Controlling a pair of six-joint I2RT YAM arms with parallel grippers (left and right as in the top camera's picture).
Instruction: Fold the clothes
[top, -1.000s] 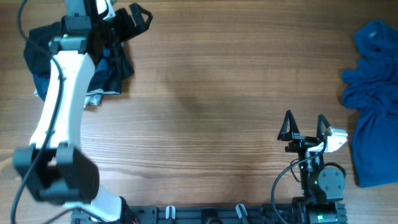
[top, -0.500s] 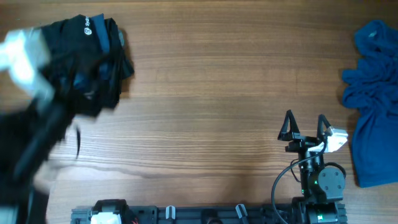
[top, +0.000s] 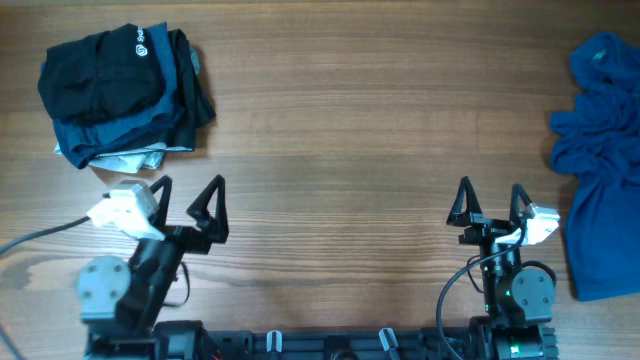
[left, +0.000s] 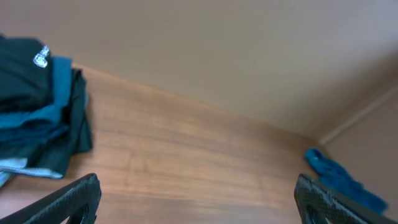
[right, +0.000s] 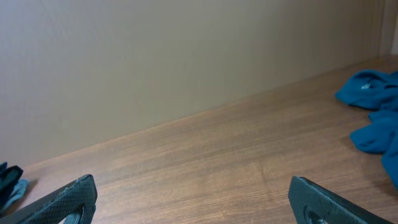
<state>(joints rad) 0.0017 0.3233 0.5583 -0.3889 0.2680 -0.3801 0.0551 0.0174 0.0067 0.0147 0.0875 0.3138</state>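
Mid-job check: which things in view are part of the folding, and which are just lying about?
Part of the job:
- black pile, folded, far left
- blue heap, crumpled, right edge, not yet folded
- left gripper and right gripper, both open, holding nothing

Just there:
- table
- wall behind it

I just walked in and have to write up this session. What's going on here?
Nothing is being handled right now. The left pincer and right pincer both hang open and empty over the near edge of the table. A roughly folded black pile, with blue layers in it, lies at the far left corner. A crumpled blue heap lies at the right edge, not yet folded.
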